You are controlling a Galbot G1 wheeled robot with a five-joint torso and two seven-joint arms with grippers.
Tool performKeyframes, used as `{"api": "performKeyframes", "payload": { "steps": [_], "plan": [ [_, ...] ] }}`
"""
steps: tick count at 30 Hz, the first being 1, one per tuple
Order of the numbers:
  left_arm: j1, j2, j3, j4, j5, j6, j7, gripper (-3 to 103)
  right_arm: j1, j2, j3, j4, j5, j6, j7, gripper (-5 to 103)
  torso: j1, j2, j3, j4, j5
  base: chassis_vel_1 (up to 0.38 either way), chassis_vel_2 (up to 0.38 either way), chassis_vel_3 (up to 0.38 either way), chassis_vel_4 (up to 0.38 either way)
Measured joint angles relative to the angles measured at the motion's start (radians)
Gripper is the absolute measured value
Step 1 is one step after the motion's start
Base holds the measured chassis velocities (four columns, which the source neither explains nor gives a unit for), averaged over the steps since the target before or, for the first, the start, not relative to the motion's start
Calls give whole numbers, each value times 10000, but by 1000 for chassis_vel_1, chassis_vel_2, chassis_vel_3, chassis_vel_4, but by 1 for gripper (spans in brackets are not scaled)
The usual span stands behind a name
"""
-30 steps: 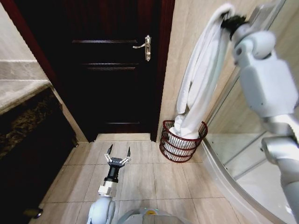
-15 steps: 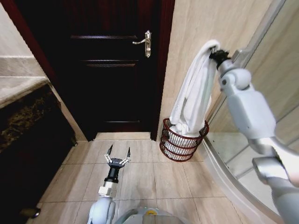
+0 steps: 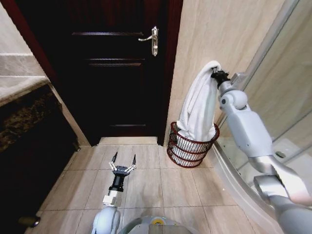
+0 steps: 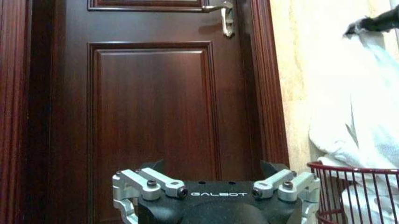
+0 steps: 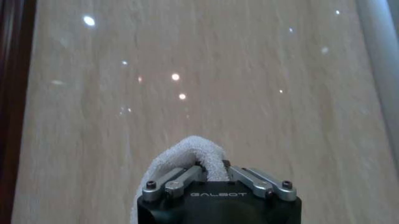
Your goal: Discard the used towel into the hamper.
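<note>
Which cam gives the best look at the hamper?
Head view: the whole hamper stands on the floor by the wall, with the towel hanging into it from the right gripper. The left wrist view catches just its rim at the edge.

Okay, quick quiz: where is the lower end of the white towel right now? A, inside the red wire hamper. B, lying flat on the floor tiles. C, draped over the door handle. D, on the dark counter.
A: the right end effector holds the towel by its top, and its lower end sits inside the hamper.
</note>
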State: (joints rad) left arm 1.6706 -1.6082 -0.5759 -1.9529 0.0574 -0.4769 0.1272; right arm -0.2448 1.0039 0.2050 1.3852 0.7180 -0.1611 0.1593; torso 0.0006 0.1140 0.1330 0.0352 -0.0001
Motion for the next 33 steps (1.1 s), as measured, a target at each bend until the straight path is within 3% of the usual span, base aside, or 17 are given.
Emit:
{"api": "performKeyframes", "payload": {
  "steps": [8,33],
  "plan": [
    [-29,-1,47,126,2,-38,0,100,-1272,-166,502,729,-29,-213,43,5,-3,-166,-183,0,-5,0,0,0,0],
    [-92,1,182,342,82,-81,53,100,-3966,283,1629,1304,-854,-527,-159,5,-5,-103,-138,1,1,0,0,0,0]
  ]
}}
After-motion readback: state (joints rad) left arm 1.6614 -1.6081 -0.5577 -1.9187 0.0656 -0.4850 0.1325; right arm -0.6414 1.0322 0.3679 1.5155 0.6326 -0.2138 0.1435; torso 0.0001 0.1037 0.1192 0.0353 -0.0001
